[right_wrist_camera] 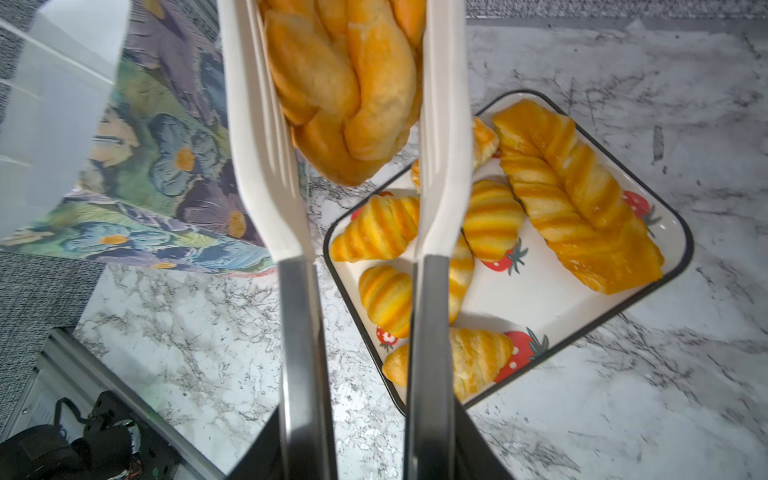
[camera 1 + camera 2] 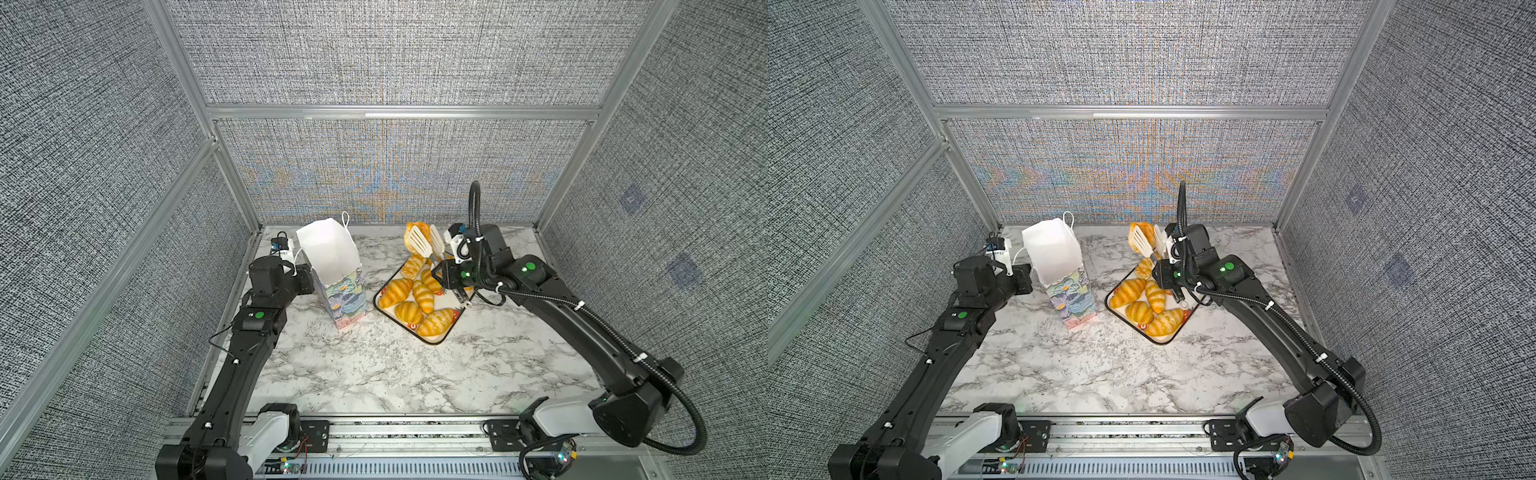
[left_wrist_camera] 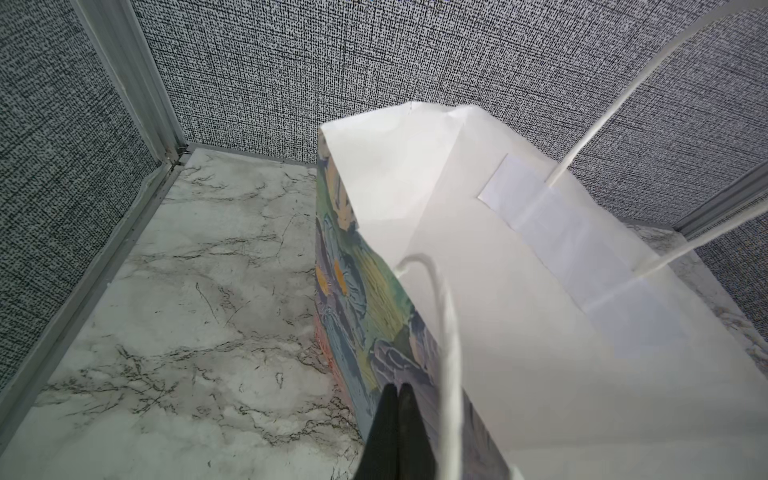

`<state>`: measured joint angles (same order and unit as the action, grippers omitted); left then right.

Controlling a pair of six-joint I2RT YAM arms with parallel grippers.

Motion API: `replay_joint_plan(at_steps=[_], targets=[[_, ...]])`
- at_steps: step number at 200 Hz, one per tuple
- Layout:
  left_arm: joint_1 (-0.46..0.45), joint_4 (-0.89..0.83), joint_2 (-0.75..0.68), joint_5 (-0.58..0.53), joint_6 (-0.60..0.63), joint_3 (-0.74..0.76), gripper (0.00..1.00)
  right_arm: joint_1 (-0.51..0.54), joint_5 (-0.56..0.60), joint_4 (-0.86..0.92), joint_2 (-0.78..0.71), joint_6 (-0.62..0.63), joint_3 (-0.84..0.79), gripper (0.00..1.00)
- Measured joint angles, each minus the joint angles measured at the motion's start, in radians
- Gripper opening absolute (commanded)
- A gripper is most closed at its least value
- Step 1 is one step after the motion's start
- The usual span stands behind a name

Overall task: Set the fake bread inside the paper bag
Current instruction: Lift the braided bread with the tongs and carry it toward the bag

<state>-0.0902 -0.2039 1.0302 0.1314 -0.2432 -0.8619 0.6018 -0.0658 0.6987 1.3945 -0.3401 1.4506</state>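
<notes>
The paper bag stands upright on the marble table, its mouth wide open and its white inside showing, to the left of the tray and clear of it. The left gripper sits at the bag's left side with its fingers pressed fully together against the painted outer wall, just beside a white handle cord; whether any paper or cord is pinched between them I cannot tell. The right gripper is closed on the metal handles of the white tongs, squeezing them part way together. The blades clamp a braided bun between them. The bun is lifted off the tray, near its far end, and is not over the bag. Several croissants and a long twisted loaf lie on the strawberry-print tray, touching one another in places.
</notes>
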Motion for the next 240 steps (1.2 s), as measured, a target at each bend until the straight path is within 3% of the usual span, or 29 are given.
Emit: replay_joint_plan(at_steps=[79, 240], targets=[[0.000, 0.000, 0.000, 0.002, 0.001, 0.000, 0.00, 0.122, -0.019, -0.156, 0.039, 0.030, 0.072, 0.42], [0.000, 0.000, 0.000, 0.002, 0.003, 0.000, 0.00, 0.296, -0.043, -0.182, 0.242, 0.103, 0.296, 0.42]])
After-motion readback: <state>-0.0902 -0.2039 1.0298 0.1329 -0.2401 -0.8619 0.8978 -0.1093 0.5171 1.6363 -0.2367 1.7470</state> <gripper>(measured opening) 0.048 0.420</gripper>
